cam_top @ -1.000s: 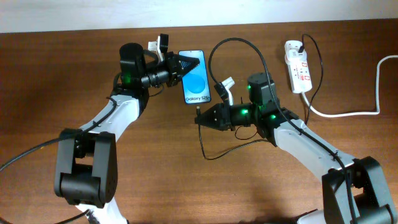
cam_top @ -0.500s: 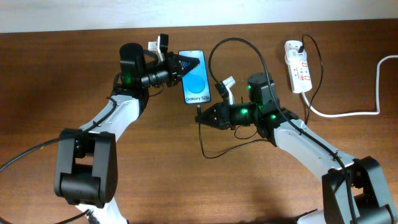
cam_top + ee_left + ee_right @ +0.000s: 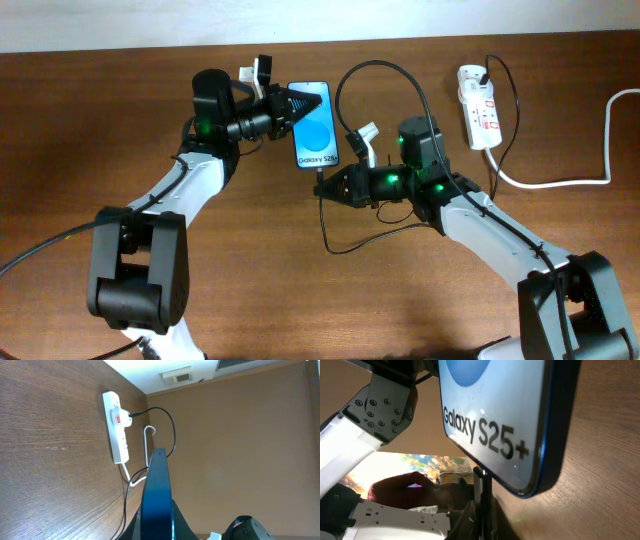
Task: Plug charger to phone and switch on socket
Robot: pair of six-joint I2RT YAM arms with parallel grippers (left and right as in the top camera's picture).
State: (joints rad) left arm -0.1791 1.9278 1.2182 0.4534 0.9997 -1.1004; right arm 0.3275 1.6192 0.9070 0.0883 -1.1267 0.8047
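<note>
The phone (image 3: 315, 128) with blue screen and "Galaxy S25+" text is up in the air above the table, its upper left held in my left gripper (image 3: 300, 101), which is shut on it. In the left wrist view the phone (image 3: 157, 495) shows edge-on between the fingers. My right gripper (image 3: 322, 187) is shut on the charger's plug tip (image 3: 481, 485), just below the phone's bottom edge (image 3: 520, 450). The black charger cable (image 3: 345, 85) loops up and over to the adapter plugged into the white socket (image 3: 477, 106). The socket also shows in the left wrist view (image 3: 116, 427).
The socket's thick white cord (image 3: 560, 180) runs to the right table edge. Slack black cable (image 3: 350, 245) lies on the wood below my right gripper. The table's back edge meets a white wall.
My right gripper with the plug tip has crept slightly right and up toward the phone's bottom edge. The left arm and phone have stayed put.
</note>
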